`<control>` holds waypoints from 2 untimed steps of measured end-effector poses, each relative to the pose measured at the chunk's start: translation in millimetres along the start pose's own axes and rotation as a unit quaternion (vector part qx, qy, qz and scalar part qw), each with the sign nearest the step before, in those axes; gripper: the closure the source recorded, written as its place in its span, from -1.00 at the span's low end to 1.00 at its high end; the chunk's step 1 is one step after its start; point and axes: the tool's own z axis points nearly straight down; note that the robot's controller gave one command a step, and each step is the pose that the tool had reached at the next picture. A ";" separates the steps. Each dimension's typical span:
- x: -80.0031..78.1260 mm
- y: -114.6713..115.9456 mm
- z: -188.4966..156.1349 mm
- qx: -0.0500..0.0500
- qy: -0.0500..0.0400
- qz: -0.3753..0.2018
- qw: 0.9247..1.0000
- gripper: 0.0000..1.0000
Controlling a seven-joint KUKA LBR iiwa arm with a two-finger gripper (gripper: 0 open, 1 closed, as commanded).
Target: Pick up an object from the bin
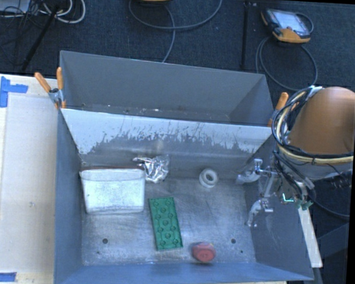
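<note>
My gripper (251, 193) hangs at the bin's right side, over the slope of the right wall, its two metal fingers spread apart with nothing between them. The nearest thing is a small white tape roll (209, 178), lying on the floor to the gripper's left. A small red round cap (204, 252) lies near the front wall, below and left of the gripper. A green studded building plate (165, 222) lies flat in the middle of the floor.
A white rectangular box (113, 190) sits at the left of the floor, with a crumpled piece of silver foil (152, 167) just behind its right corner. The arm with its orange cover and cables leans in over the right rim.
</note>
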 end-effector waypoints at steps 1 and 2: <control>-19.0 104.3 71.4 -0.001 -0.002 -0.094 0.996 -1.00; 30.4 180.1 126.3 0.001 -0.007 -0.145 0.989 -1.00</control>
